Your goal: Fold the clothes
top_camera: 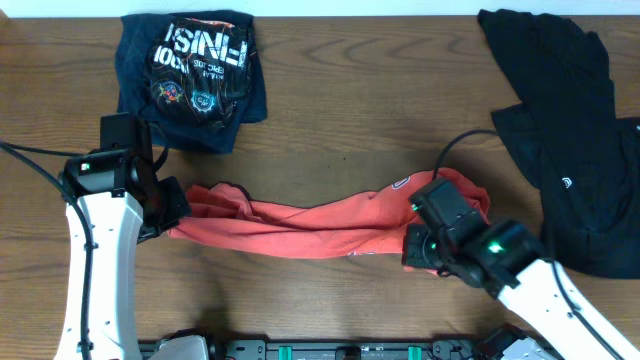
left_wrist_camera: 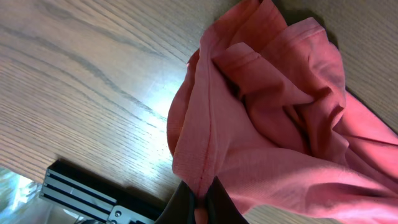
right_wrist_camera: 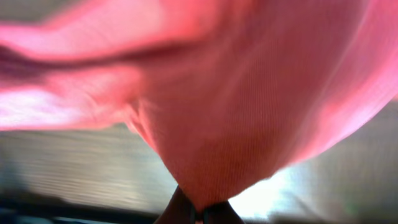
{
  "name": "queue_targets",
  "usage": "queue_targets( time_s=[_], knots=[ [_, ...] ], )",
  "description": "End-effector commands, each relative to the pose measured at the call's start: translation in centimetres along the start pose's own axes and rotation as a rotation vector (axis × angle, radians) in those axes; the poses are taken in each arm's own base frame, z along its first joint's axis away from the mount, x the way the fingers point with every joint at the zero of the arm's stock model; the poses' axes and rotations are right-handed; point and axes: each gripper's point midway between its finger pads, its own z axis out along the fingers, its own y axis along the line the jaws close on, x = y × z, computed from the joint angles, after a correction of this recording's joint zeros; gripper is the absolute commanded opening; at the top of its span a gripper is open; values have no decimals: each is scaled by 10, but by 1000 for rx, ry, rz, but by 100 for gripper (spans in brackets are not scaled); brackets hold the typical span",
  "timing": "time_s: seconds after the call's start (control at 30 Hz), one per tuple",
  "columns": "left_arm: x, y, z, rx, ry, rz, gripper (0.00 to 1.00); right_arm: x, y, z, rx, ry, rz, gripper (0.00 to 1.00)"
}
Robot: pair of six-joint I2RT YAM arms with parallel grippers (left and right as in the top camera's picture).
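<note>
The coral-red T-shirt [top_camera: 310,225] is stretched in a bunched band across the middle of the table between my two grippers. My left gripper [top_camera: 172,212] is shut on its left end; in the left wrist view the jaws [left_wrist_camera: 202,198] pinch a seamed edge of the shirt [left_wrist_camera: 273,124]. My right gripper [top_camera: 422,245] is shut on its right end; in the right wrist view the jaws [right_wrist_camera: 198,213] pinch a fold of the red cloth [right_wrist_camera: 236,93]. A bit of the dark-edged emblem [top_camera: 401,182] shows near the right end. The lettering and neck tag are hidden.
A folded navy T-shirt with white print [top_camera: 192,72] lies at the back left. A black garment [top_camera: 575,130] is spread at the back right, close to my right arm. Bare wooden tabletop [top_camera: 360,90] lies between them. A black rail [top_camera: 300,350] runs along the front edge.
</note>
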Motion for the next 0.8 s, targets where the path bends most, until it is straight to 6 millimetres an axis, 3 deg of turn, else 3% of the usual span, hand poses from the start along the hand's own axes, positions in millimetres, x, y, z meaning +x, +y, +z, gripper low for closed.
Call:
queue_targets(
  time_s=[0.0, 0.27, 0.53, 0.77],
  knots=[
    [-2, 2, -3, -6, -9, -33, 6, -20, -2, -8, 11, -58, -61, 1],
    [-6, 1, -3, -2, -23, -41, 6, -45, -13, 28, 82, -24, -84, 1],
    [-14, 0, -3, 2, -56, -44, 6, -84, -22, 58, 96, -71, -41, 1],
    [-13, 3, 8, -22, -57, -43, 6, -81, -42, 74, 150, -5, -31, 1]
  ],
)
